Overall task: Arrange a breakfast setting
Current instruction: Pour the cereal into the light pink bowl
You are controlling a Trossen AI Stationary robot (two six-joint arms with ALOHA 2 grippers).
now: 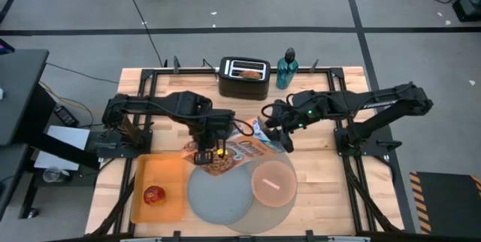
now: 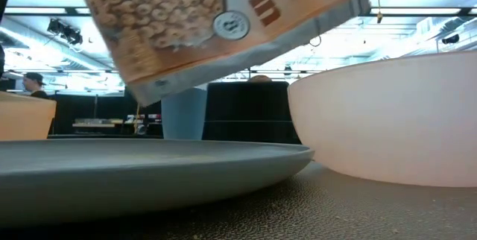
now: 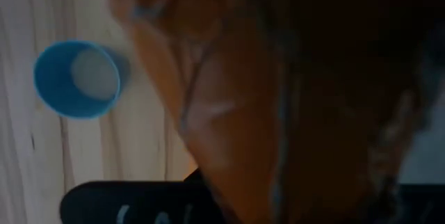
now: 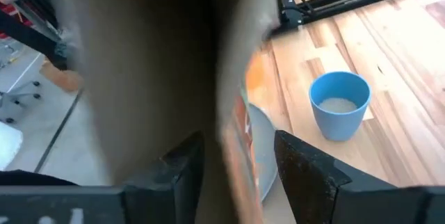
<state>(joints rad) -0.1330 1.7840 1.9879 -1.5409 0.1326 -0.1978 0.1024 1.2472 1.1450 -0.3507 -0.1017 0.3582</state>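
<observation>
An orange cereal box [image 1: 239, 150] hangs tilted above the blue-grey plate [image 1: 219, 195] and beside the pink bowl [image 1: 272, 183]; both rest on the round grey mat [image 1: 259, 216]. In the low view the box [image 2: 216, 24] is clear of the plate [image 2: 149, 169] and the bowl [image 2: 387, 121]. My left gripper [image 1: 205, 154] is at the box's left end and my right gripper [image 1: 284, 141] at its right end. The red apple [image 1: 154, 195] lies on the orange tray [image 1: 161, 174]. Toasted bread [image 1: 245, 72] sticks out of the toaster. The spoon is out of view. My left gripper is shut on the cereal box at its left end [image 1: 214, 159], coming from above. The box [image 3: 278, 113] fills most of the left wrist view and hides the fingers. My right gripper has the box's right end [image 4: 240, 147] between its two fingers [image 4: 182, 165], coming slanting from the table's far right. The box is lifted clear and tilted.
The black toaster [image 1: 244, 78] and a teal bottle [image 1: 285, 70] stand at the far edge. A blue cup [image 4: 338, 106] stands on the wood behind the box; it also shows in the left wrist view [image 3: 76, 78]. Bare wood lies at the table's near right.
</observation>
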